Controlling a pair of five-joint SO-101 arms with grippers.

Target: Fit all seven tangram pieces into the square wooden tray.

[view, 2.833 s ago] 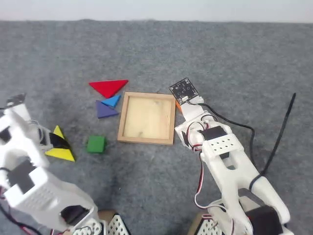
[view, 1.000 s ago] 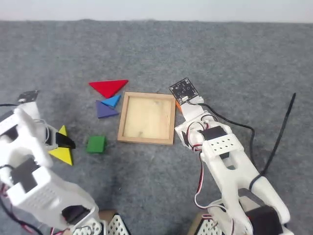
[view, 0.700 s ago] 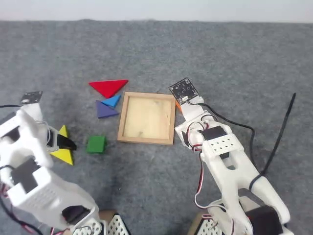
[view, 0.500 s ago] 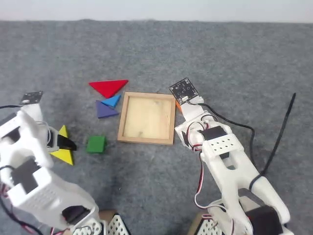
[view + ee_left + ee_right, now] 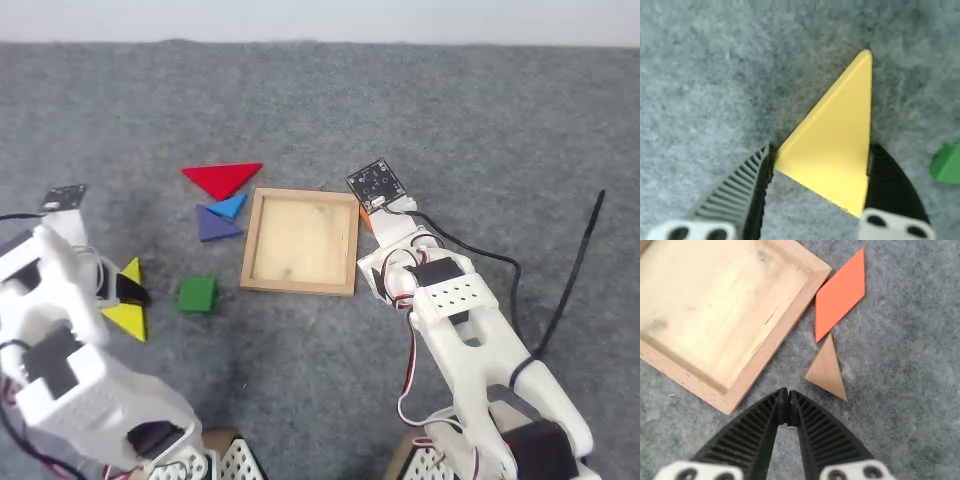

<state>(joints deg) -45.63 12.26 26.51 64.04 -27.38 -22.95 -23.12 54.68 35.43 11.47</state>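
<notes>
Grey felt-covered desk (image 5: 480,110) with the square wooden tray (image 5: 300,193) lying flat at its middle, between the two arms; all seven pieces lie on the felt outside the tray. Left gripper (image 5: 820,150) is low over the desk, well to the left of the tray; its jaws press against two sides of the large yellow triangular piece (image 5: 837,135), which lies flat on the felt. The green square block (image 5: 196,294) sits near this piece, between the gripper and the tray. Off the tray's far left corner lie three pieces: the large red triangular piece (image 5: 222,178), the small blue triangular piece (image 5: 229,206) and the purple triangular piece (image 5: 214,225); blue is just beside purple, and red lies a little apart. Right gripper (image 5: 788,393) is at the tray's right side; its jaws are together with nothing between them, and its tips are just off the outer rim. Ahead of it the orange parallelogram piece (image 5: 840,292) lies close along the rim; the small unpainted wooden triangle (image 5: 827,371) points a corner at the parallelogram's near end, the two all but touching.
</notes>
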